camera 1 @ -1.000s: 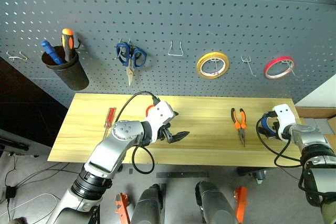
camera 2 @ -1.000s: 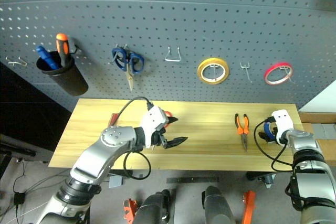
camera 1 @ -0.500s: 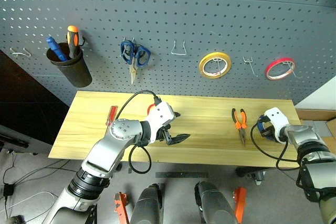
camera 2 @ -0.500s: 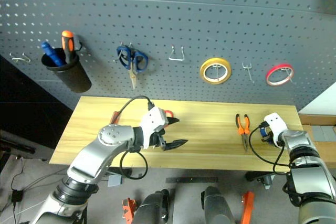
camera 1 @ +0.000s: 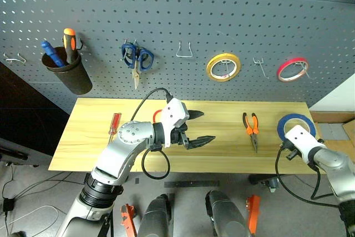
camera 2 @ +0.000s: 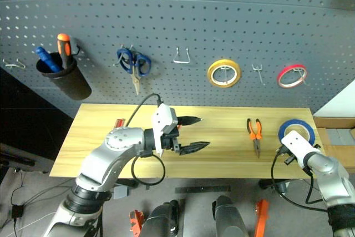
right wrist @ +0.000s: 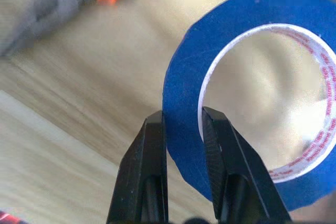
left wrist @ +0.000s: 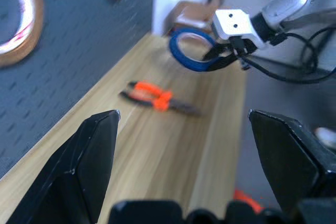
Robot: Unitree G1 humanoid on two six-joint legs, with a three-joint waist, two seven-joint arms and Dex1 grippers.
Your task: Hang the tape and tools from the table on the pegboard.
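The right gripper point(right wrist: 181, 145) pinches the band of the flat roll of blue tape point(camera 1: 296, 125), one black finger on the outer face and one inside the wide hole, and holds the ring up above the right end of the light yellow wooden table point(camera 1: 222, 159). The left gripper point(camera 1: 201, 127) hangs over the middle of the table with its two black fingers spread wide and nothing between them, pointing toward the right.

On the table, the small pliers with orange-and-black handles point(camera 1: 252, 129) lie right of centre, between the two grippers. The slim screwdriver with a clear red handle point(camera 1: 114, 122) lies toward the left end. A bit of red shows just behind the left wrist; what it is cannot be told.

On the dark grey pegboard point(camera 1: 183, 20) behind the table hang, from left to right, a black cup point(camera 1: 71, 75) holding an orange-handled screwdriver point(camera 1: 69, 41) and a blue tool, blue-handled scissors point(camera 1: 136, 59), a bare wire hook point(camera 1: 184, 51), a yellow roll of tape point(camera 1: 224, 67) and a red roll of tape point(camera 1: 293, 69).
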